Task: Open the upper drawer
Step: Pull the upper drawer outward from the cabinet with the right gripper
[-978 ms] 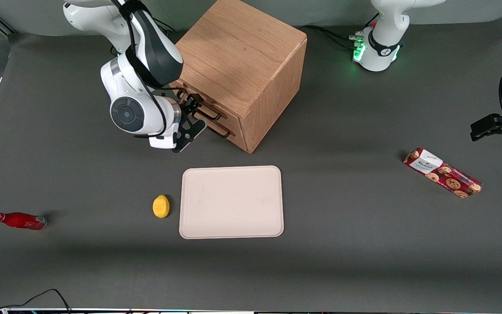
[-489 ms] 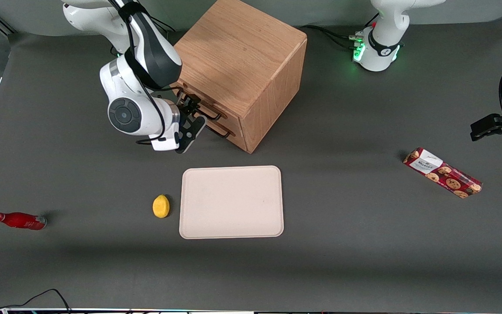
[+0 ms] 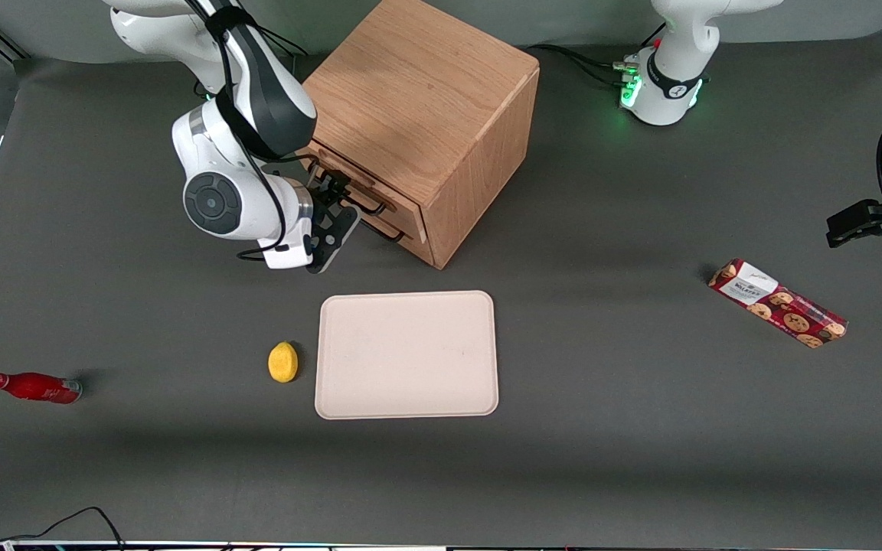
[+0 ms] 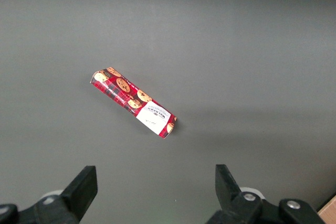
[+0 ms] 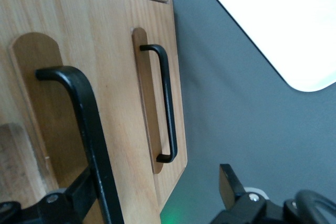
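Note:
The oak cabinet [image 3: 418, 99] stands at the back of the table. Its upper drawer [image 3: 380, 200] stands out a little from the cabinet face, proud of the lower drawer [image 3: 409, 239]. My right gripper [image 3: 338, 200] is in front of the drawers, open, jaws wide apart. In the right wrist view the upper drawer [image 5: 68, 14] shows its black wire handle [image 5: 86, 124] between the jaws of the gripper [image 5: 152, 182], close against one finger [image 5: 79, 190]. The lower drawer [image 5: 152, 19] and its handle [image 5: 168, 103] lie beside it, untouched.
A cream tray [image 3: 407, 354] lies nearer the front camera than the cabinet, with a yellow lemon [image 3: 282, 361] beside it. A red bottle [image 3: 31, 386] lies toward the working arm's end. A red cookie box [image 3: 778, 303] lies toward the parked arm's end.
My right gripper has drawn back from the cabinet face with the upper handle between its jaws. The upper drawer has slid out a little.

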You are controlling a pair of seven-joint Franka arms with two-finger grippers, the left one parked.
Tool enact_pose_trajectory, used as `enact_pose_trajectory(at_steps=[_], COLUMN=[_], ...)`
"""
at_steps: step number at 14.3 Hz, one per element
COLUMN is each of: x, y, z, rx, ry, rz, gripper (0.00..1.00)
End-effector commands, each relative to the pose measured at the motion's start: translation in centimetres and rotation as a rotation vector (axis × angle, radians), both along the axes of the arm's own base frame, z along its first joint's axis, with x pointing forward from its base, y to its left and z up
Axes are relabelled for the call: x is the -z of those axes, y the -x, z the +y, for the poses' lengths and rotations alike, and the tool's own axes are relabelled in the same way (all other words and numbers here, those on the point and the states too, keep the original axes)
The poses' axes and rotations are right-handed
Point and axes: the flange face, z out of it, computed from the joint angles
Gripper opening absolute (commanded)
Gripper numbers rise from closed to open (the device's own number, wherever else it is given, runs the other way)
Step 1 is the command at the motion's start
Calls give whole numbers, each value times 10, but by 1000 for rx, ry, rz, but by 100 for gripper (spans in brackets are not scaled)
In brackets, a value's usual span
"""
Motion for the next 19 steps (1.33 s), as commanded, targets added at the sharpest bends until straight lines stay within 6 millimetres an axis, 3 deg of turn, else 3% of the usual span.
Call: enact_pose_trajectory(at_steps=[1, 19], x=[6, 9], y=[-12, -76], z=[-8, -68], rx=[-27, -27], ry=[-34, -72], rz=[-17, -70], gripper=[100, 100])
